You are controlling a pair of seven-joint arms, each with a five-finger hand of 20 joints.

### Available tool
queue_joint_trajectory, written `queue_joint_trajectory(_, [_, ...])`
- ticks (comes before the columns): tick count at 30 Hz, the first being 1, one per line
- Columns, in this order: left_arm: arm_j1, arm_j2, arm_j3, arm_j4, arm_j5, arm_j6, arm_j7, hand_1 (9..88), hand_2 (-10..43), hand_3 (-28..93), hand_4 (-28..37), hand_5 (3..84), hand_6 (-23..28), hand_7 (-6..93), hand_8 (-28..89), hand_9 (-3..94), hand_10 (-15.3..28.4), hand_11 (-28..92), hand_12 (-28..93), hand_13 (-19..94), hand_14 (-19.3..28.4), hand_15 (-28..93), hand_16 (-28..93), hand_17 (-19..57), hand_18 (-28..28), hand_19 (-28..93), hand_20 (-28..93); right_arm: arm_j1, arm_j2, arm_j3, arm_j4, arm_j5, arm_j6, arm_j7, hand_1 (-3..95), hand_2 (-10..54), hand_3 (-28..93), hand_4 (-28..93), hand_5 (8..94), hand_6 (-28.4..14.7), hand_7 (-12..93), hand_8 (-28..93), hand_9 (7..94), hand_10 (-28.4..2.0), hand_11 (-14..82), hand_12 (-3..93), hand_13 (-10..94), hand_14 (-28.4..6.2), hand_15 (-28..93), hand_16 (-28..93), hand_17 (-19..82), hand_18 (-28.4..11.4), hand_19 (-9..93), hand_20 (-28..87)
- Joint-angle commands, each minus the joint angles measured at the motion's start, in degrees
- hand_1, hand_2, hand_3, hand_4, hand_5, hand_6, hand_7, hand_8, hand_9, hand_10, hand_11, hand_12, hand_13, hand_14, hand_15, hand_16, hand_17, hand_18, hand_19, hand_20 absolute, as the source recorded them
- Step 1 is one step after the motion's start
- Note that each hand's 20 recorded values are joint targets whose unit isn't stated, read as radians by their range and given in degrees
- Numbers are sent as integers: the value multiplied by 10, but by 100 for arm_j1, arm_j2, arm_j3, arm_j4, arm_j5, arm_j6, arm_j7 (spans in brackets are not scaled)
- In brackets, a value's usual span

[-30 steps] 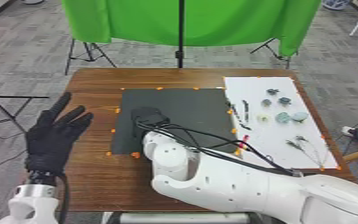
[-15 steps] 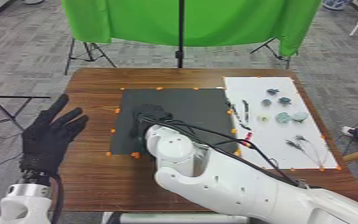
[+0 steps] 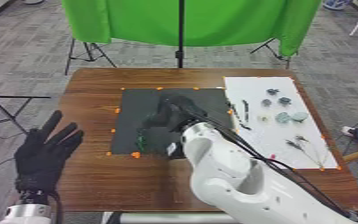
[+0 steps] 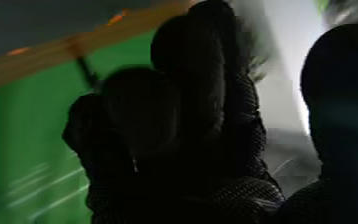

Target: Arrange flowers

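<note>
My right hand [image 3: 181,107] is over the middle of the black sheet [image 3: 211,95]; in the right wrist view this hand [image 4: 193,90] is open, with its thumb apart from the fingers. A thin green sprig [image 3: 142,140] lies on the sheet's left part. On the white sheet [image 3: 246,85] are dark blue flowers [image 3: 285,101], a pale flower [image 3: 263,119], round grey-green leaves [image 3: 283,118], dark slender stems [image 3: 245,111] and long-stemmed thistle-like flowers [image 3: 302,139]. My left hand [image 3: 40,161] is held open beyond the table's left edge.
Small orange markers [image 3: 135,155] line both sheets on the brown table [image 3: 95,125]. My right forearm crosses the table's front right part, partly covering the white sheet's near corner. A green cloth [image 3: 131,25] hangs on a stand behind the table.
My right hand has moved rightward from the black sheet's left part, and the green sprig is now uncovered there. My left hand has come down slightly toward the near edge.
</note>
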Motion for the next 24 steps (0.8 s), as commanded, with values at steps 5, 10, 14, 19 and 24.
queue_joint_trajectory(5, [258, 76, 88, -7, -104, 152, 116, 121, 92, 741, -283, 318, 41, 120, -103, 317, 191, 209, 118, 217, 283, 463, -66, -111, 284, 520, 25, -2520, 2312, 2691, -886, -364, 813, 1064, 356, -86, 673, -241, 762, -42, 188, -120, 817, -146, 340, 180, 763, -129, 657, 162, 474, -221, 932, 334])
queue_joint_trajectory(10, [283, 96, 123, -22, -87, 161, 144, 124, 88, 745, -283, 317, 42, 120, -102, 317, 191, 208, 118, 216, 283, 463, -66, -111, 284, 518, 25, -3216, 2533, 3478, -741, -601, 930, 1518, 361, -90, 684, -240, 708, -50, 161, -117, 780, -154, 333, 179, 748, -130, 657, 157, 464, -221, 932, 309])
queue_joint_trajectory(14, [275, 113, 154, -35, -52, 145, 154, 128, 84, 747, -283, 317, 43, 119, -102, 316, 191, 208, 118, 216, 283, 462, -66, -111, 284, 517, 26, -3573, 2613, 3844, -616, -785, 921, 1820, 364, -94, 693, -244, 685, -54, 152, -113, 761, -159, 331, 175, 735, -133, 662, 151, 458, -221, 932, 284])
queue_joint_trajectory(19, [203, -8, 130, -38, 92, 63, -5, 133, 79, 750, -283, 316, 43, 119, -102, 315, 192, 208, 119, 216, 283, 462, -66, -111, 284, 516, 27, -3874, 2670, 4103, -482, -853, 595, 2048, 365, -95, 697, -245, 665, -56, 145, -112, 750, -163, 330, 174, 728, -136, 666, 148, 456, -223, 932, 276])
queue_joint_trajectory(24, [174, -194, 66, -42, 220, -7, -190, 138, 76, 750, -283, 315, 43, 120, -102, 314, 191, 207, 120, 216, 283, 462, -66, -112, 284, 515, 29, -3786, 2720, 3936, -173, -786, 310, 2194, 368, -95, 697, -246, 652, -57, 142, -111, 739, -165, 330, 173, 723, -138, 670, 147, 451, -225, 932, 271])
